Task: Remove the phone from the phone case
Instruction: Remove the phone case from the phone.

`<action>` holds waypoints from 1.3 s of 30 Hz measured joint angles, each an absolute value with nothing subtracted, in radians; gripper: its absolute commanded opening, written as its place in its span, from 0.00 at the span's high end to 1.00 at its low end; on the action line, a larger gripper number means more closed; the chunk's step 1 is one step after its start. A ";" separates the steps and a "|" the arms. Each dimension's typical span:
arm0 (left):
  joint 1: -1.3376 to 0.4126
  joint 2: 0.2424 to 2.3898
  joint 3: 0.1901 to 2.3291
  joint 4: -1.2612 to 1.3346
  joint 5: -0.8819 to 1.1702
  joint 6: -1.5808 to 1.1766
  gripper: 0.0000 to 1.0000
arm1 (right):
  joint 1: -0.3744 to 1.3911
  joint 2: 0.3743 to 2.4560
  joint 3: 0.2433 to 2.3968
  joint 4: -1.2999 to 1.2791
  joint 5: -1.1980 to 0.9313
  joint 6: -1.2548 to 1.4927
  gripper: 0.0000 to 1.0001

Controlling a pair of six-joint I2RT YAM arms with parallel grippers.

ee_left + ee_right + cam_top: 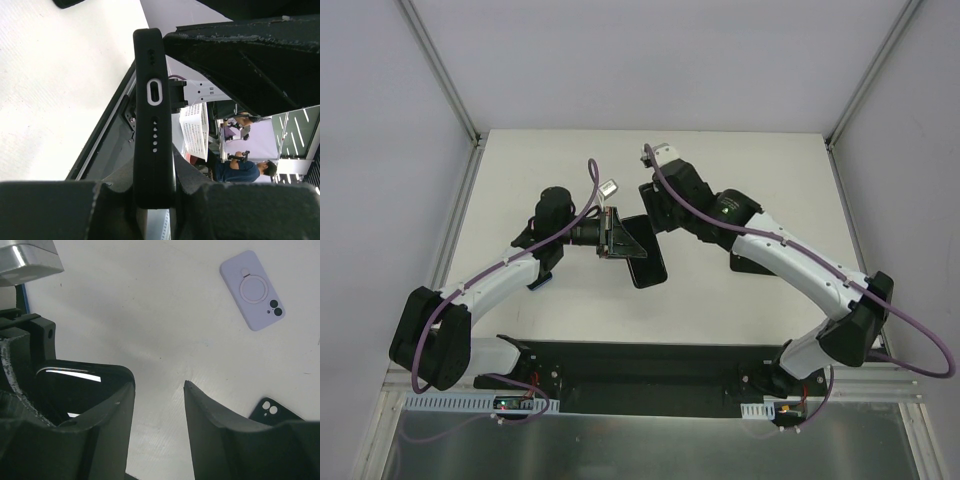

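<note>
1. Surroundings. The counter [570, 160] is a matte white sheet, walled by pale panels in aluminium framing. A black base plate [640, 365] carries both arms at the near edge. Each arm is white and black, with a purple cable [590, 205] looped along it.

2. Task item. The phone case [155, 125] is held off the counter near its centre, between the two hands. It is matte black with rounded corners. The left wrist view shows it edge-on: one oval port cut-out with a pale rim, and rows of small round holes on either side of it. The phone [70, 385] sits inside the case and shows as a dark glossy face with a light reflection.

3. Left hand [616, 240]. The fingers are clamped on the two flat faces of the phone case, at one end.

4. Right hand [159, 385]. The fingers stand apart with only bare counter visible between them. One finger lies just beside the glossy face; contact cannot be confirmed. The finger pads are dull black and scuffed.

5. Other items.
- A lavender case [254, 290] lies flat, well apart from the hands, with a ring on its back and two lens openings.
- A second black case [275, 412] lies flat, partly hidden behind a right finger.
- A silver housing [30, 257], smooth metal, sits at the frame corner.
</note>
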State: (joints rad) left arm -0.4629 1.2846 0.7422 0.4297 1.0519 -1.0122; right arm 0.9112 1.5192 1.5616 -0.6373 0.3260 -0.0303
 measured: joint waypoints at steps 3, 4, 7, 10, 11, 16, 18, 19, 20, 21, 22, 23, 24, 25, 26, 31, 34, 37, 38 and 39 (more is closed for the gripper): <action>-0.463 1.280 0.740 0.407 1.039 -1.013 1.00 | 0.897 1.533 1.560 -0.630 0.294 -0.029 0.53; -0.463 1.276 0.737 0.405 1.036 -1.014 1.00 | 0.883 1.534 1.558 -0.624 0.263 -0.026 0.53; -0.457 1.264 0.736 0.394 1.034 -1.014 1.00 | 0.839 1.533 1.547 -0.598 0.161 -0.014 0.53; -0.455 1.245 0.736 0.371 1.019 -1.014 1.00 | 0.797 1.533 1.535 -0.572 0.052 0.000 0.53; -0.454 1.242 0.736 0.365 1.018 -1.013 1.00 | 0.783 1.533 1.531 -0.566 0.014 0.002 0.53; -0.450 1.224 0.736 0.334 1.015 -1.014 1.00 | 0.741 1.542 1.509 -0.534 -0.106 0.023 0.54; -0.450 1.217 0.736 0.312 1.012 -1.015 1.00 | 0.724 1.546 1.493 -0.520 -0.157 0.039 0.56; -0.450 1.214 0.736 0.300 1.011 -1.015 1.00 | 0.714 1.549 1.485 -0.512 -0.186 0.049 0.57; -0.450 1.209 0.736 0.290 1.008 -1.016 1.00 | 0.702 1.553 1.475 -0.498 -0.223 0.060 0.60; -0.450 1.206 0.733 0.289 1.008 -1.017 1.00 | 0.691 1.555 1.464 -0.485 -0.253 0.073 0.62; -0.449 1.202 0.729 0.286 1.006 -1.018 1.00 | 0.672 1.557 1.446 -0.463 -0.310 0.095 0.64; -0.450 1.201 0.727 0.284 1.006 -1.018 1.00 | 0.658 1.559 1.432 -0.444 -0.353 0.110 0.67; -0.449 1.198 0.725 0.282 1.005 -1.018 1.00 | 0.641 1.560 1.411 -0.413 -0.407 0.134 0.69; -0.448 1.194 0.723 0.276 1.006 -1.017 1.00 | 0.621 1.562 1.385 -0.377 -0.468 0.162 0.71; -0.449 1.188 0.721 0.281 1.019 -1.009 1.00 | 0.604 1.570 1.359 -0.340 -0.511 0.183 0.74; -0.472 1.084 0.751 0.445 1.131 -0.987 1.00 | 0.566 1.687 1.220 -0.194 -0.669 0.315 0.79; -0.472 1.049 0.775 0.514 1.171 -0.980 1.00 | 0.569 1.713 1.168 -0.141 -0.743 0.389 0.79; -0.472 1.048 0.778 0.535 1.182 -0.978 1.00 | 0.571 1.704 1.165 -0.081 -0.784 0.429 0.78; -0.472 1.051 0.778 0.535 1.185 -0.978 1.00 | 0.571 1.695 1.165 -0.066 -0.791 0.438 0.76; -0.472 1.053 0.778 0.535 1.188 -0.978 1.00 | 0.569 1.684 1.165 -0.055 -0.794 0.445 0.75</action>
